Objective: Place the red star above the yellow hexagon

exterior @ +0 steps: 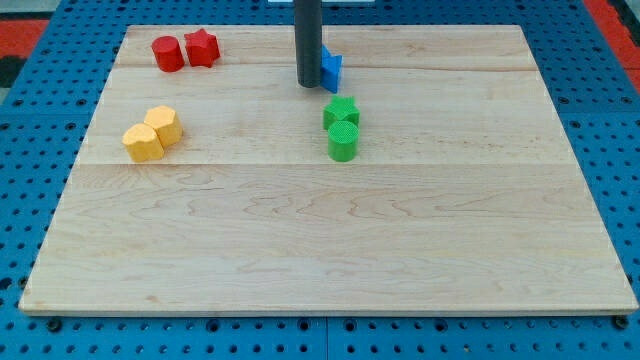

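On the blue pegboard point(30, 200): wooden board point(330, 240), pale, filling most of the view.
Rod: dark, upright, entering from the view's top near the centre.
My tip point(309, 86): resting on the board near its top edge, touching or just beside the blue block's left side; no gripper, nothing held.
Blue block point(332, 71): partly hidden behind the rod, shape cannot be told.
Green pair: green star point(341, 112) with a green cylinder point(342, 141) touching it on the bottom side; both just below the tip and the blue block.
Yellow pair: yellow hexagon point(164, 124) and a second yellow block point(142, 142), its shape unclear, touching at lower left; on the board's left side.
Red pair: red star point(201, 47) touching the red cylinder point(168, 53) at its left; in the board's top left corner.
Red star relative to yellow hexagon: toward the view's top and slightly right, near but apart.
Tip relative to red star: well apart, to its right.
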Motion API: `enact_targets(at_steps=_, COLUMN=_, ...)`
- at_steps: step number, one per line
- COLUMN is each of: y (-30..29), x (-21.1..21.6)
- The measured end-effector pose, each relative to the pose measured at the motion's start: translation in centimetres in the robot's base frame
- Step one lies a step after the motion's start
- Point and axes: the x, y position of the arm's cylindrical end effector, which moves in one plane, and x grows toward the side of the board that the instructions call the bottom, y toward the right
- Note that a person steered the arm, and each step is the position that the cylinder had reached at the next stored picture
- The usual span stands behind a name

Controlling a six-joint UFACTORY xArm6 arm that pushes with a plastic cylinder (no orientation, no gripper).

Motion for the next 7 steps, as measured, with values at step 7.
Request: enact_targets(at_steps=7, y=-18.1, x=9.2)
